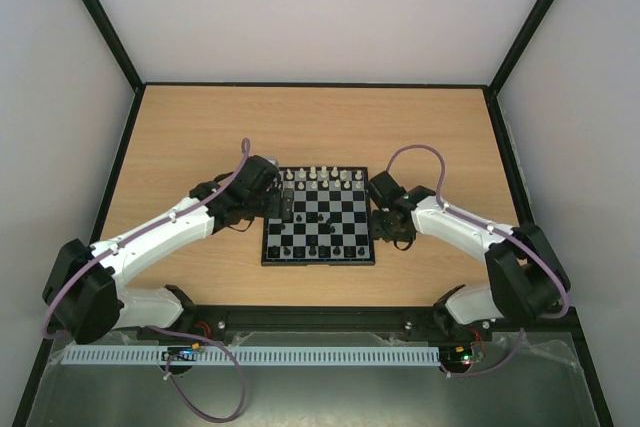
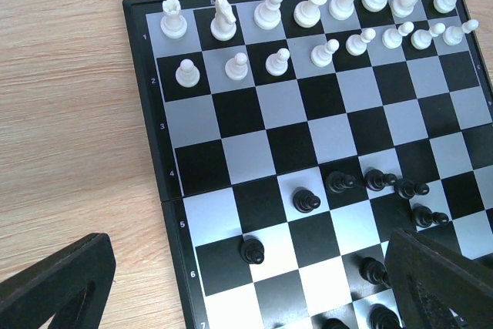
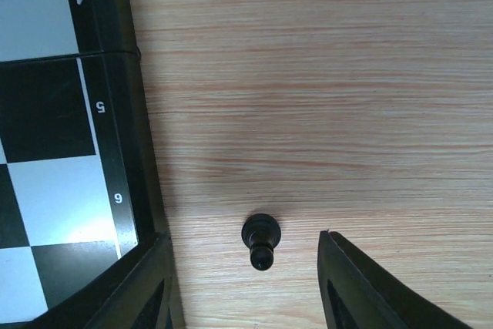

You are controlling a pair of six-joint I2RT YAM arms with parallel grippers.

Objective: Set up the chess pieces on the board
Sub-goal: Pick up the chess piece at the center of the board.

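Right wrist: the step in hand is judged to be the pickup of a stray black pawn (image 3: 260, 241) standing off the board (image 3: 115, 113) on the worktop (image 3: 323, 75). To do it well, the right pincer (image 3: 246, 290) should be lowered straight down and closed gently on the pawn's body rather than its head, since a small glossy piece is likely to squirt out under a hard squeeze. The board-side finger should be kept off the black border, and the pawn lifted clear before the edge is crossed. The pincer is seen spread apart and empty. The pawn is bracketed between the two fingers (image 3: 370, 290), roughly centred and touched by neither, just beside the border near the 6 mark.

Left wrist: the left pincer (image 2: 246, 290) is also seen wide apart with nothing held. The white pieces (image 2: 308, 28) are shown ranked on rows 1 and 2. The black pieces (image 2: 339, 182) are scattered over the middle rows, some between the fingers, none gripped — much sorting is judged to remain.

Top external: the board is seen mid-worktop, with white along its far rows and black loose on the middle and near squares. The left pincer (image 1: 283, 207) is held over the board's left side and the right pincer (image 1: 388, 231) just off its right edge. The pawn is hidden beneath the right pincer here.
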